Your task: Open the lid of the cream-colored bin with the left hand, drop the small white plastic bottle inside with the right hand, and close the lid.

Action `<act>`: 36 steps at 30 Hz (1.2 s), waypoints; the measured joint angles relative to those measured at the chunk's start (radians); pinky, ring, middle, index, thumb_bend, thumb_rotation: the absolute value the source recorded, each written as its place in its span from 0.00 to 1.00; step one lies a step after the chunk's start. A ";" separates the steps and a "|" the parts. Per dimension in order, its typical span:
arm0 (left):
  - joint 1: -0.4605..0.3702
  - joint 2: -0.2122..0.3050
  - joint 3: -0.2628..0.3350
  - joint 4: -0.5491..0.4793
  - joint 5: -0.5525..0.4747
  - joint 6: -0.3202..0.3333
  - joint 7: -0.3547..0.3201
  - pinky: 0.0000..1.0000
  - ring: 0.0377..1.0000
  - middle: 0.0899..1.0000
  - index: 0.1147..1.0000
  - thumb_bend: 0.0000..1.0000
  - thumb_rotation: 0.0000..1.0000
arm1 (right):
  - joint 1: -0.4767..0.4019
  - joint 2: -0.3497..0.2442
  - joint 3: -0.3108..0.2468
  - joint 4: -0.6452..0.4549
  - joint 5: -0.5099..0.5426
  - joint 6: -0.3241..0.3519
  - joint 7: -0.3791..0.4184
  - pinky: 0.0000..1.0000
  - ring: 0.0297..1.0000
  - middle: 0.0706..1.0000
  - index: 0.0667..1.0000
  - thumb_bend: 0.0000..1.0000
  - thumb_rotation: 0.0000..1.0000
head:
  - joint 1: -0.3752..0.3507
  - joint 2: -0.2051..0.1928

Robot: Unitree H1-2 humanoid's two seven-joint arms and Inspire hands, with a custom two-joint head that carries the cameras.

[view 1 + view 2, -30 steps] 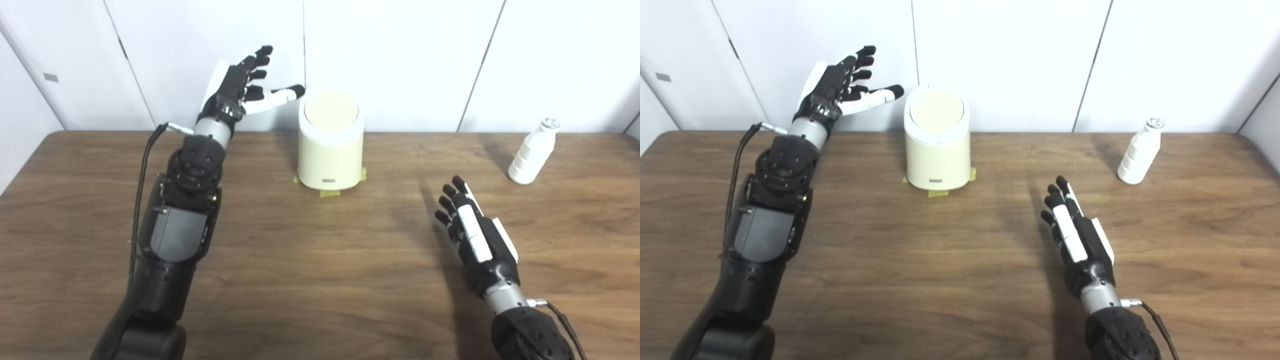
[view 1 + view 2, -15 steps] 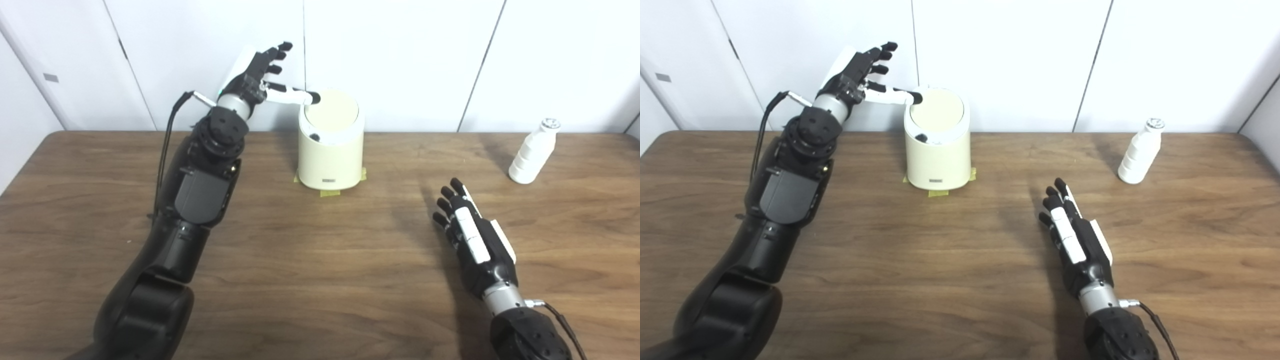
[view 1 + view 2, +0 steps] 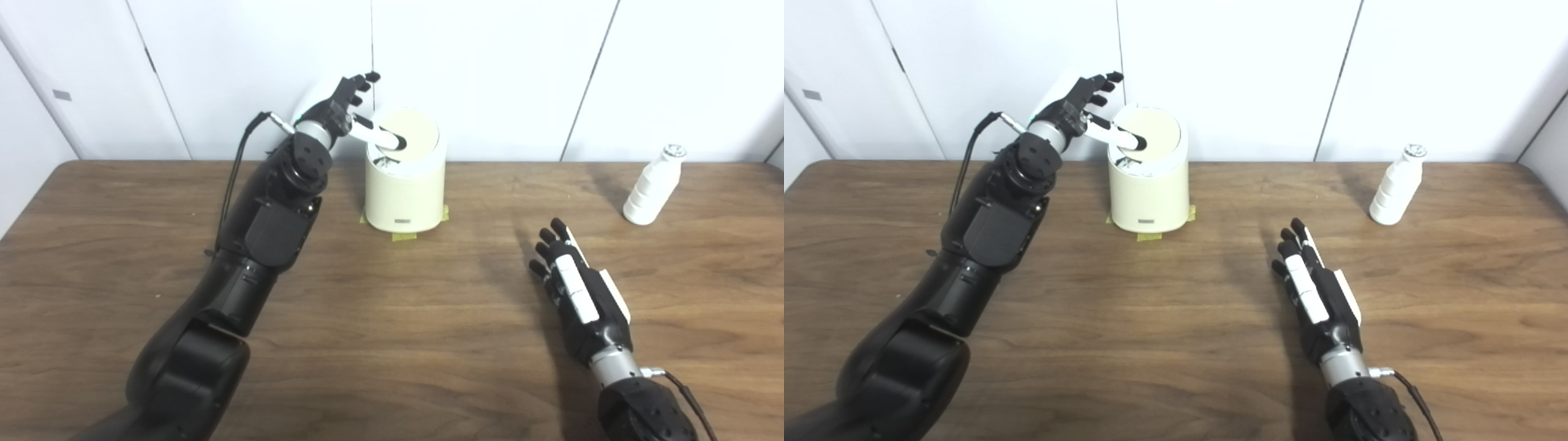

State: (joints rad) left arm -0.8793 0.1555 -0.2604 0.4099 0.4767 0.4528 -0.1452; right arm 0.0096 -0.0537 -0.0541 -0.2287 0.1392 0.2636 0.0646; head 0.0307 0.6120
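Note:
The cream-colored bin (image 3: 405, 190) stands at the back middle of the wooden table, on yellow tape. Its round swing lid (image 3: 411, 132) is tilted, with a dark gap showing at its left front edge. My left hand (image 3: 343, 110) is open at the bin's top left, fingers spread, and its thumb presses down on the lid. The small white plastic bottle (image 3: 652, 185) stands upright at the back right, apart from both hands. My right hand (image 3: 576, 291) is open and empty, flat over the table at the front right, well short of the bottle.
A white panelled wall runs right behind the table's (image 3: 392, 318) back edge, close to the bin and the left hand. My left arm (image 3: 257, 245) stretches across the table's left half.
My left hand has swung right and down from beside the bin onto its top, and the thumb has pushed the lid so it tilts open. The right hand has barely moved.

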 measured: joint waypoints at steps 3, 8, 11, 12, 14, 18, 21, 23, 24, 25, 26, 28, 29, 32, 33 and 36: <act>-0.011 0.003 -0.022 0.006 0.008 -0.011 0.000 0.78 0.88 0.91 0.93 0.91 0.11 | 0.000 0.002 0.001 0.000 0.000 -0.001 0.000 0.92 0.97 0.98 1.00 0.66 0.75 | -0.002 -0.006; -0.021 0.010 -0.054 0.034 0.036 -0.054 0.018 0.78 0.88 0.91 0.93 0.91 0.10 | 0.000 0.001 0.007 0.001 -0.004 -0.005 0.000 0.93 0.98 0.98 1.00 0.63 0.75 | -0.005 -0.012; -0.023 0.017 -0.066 0.051 0.047 -0.085 0.023 0.78 0.88 0.91 0.93 0.92 0.10 | 0.000 0.002 0.009 0.001 -0.005 -0.005 0.000 0.93 0.97 0.98 1.00 0.64 0.75 | -0.006 -0.014; -0.026 0.017 -0.069 0.062 0.051 -0.088 0.026 0.78 0.88 0.91 0.93 0.91 0.10 | 0.000 0.002 0.009 0.002 -0.005 -0.005 0.000 0.93 0.97 0.98 1.00 0.64 0.75 | -0.006 -0.015; -0.028 0.022 -0.076 0.066 0.061 -0.094 0.028 0.76 0.89 0.92 0.93 0.91 0.10 | 0.000 0.003 0.011 0.002 -0.006 -0.005 -0.001 0.93 0.97 0.98 1.00 0.63 0.75 | -0.008 -0.018; -0.035 0.036 -0.115 0.067 0.099 -0.132 0.035 0.76 0.89 0.93 0.94 0.91 0.08 | 0.000 0.005 0.017 0.001 -0.017 -0.005 -0.004 0.94 0.97 0.98 1.00 0.62 0.76 | -0.008 -0.009; -0.042 0.047 -0.143 0.069 0.133 -0.162 0.037 0.79 0.90 0.94 0.94 0.91 0.06 | -0.001 0.006 0.019 0.001 -0.019 -0.005 -0.005 0.95 0.97 0.98 1.00 0.61 0.76 | -0.009 -0.009; -0.048 0.057 -0.165 0.069 0.161 -0.172 0.036 0.80 0.90 0.93 0.93 0.92 0.05 | -0.002 0.006 0.020 0.001 -0.021 -0.005 -0.006 0.96 0.97 0.98 1.00 0.61 0.76 | -0.009 -0.008; -0.051 0.061 -0.177 0.069 0.175 -0.175 0.036 0.80 0.89 0.92 0.93 0.93 0.04 | -0.002 0.006 0.020 0.001 -0.021 -0.005 -0.007 0.96 0.97 0.98 1.00 0.60 0.76 | -0.008 -0.008; -0.054 0.064 -0.187 0.068 0.191 -0.179 0.035 0.80 0.88 0.91 0.92 0.94 0.02 | -0.004 0.006 0.021 0.001 -0.022 -0.005 -0.007 0.96 0.97 0.99 1.00 0.60 0.76 | -0.006 -0.008; -0.057 0.067 -0.196 0.068 0.204 -0.183 0.035 0.79 0.87 0.90 0.92 0.95 0.02 | -0.005 0.006 0.023 0.001 -0.022 -0.005 -0.007 0.96 0.97 0.99 1.00 0.61 0.76 | -0.005 -0.008; -0.064 0.071 -0.218 0.068 0.240 -0.190 0.037 0.79 0.87 0.89 0.92 0.97 0.02 | -0.008 0.006 0.025 0.001 -0.026 -0.005 -0.007 0.96 0.97 0.98 1.00 0.61 0.76 | -0.006 -0.008; -0.068 0.073 -0.226 0.068 0.254 -0.194 0.038 0.79 0.86 0.89 0.91 0.97 0.01 | -0.010 0.006 0.025 0.001 -0.028 -0.005 -0.007 0.95 0.97 0.98 1.00 0.61 0.76 | -0.006 -0.006; -0.079 0.080 -0.255 0.069 0.298 -0.204 0.038 0.79 0.87 0.89 0.91 0.98 0.01 | -0.012 0.006 0.025 0.001 -0.033 -0.005 -0.007 0.95 0.97 0.98 1.00 0.61 0.76 | -0.006 -0.009; -0.082 0.082 -0.262 0.069 0.309 -0.206 0.038 0.81 0.88 0.89 0.92 0.98 0.00 | -0.012 0.006 0.025 0.001 -0.033 -0.005 -0.007 0.95 0.97 0.98 1.00 0.61 0.75 | -0.006 -0.009; -0.085 0.085 -0.270 0.069 0.327 -0.211 0.030 0.82 0.89 0.90 0.92 0.98 0.00 | -0.012 0.006 0.025 0.001 -0.033 -0.005 -0.007 0.95 0.97 0.98 1.00 0.61 0.76 | -0.006 -0.011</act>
State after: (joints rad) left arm -0.9639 0.2400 -0.5304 0.4790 0.8036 0.2416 -0.1148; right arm -0.0023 -0.0477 -0.0287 -0.2277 0.1059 0.2581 0.0581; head 0.0245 0.6013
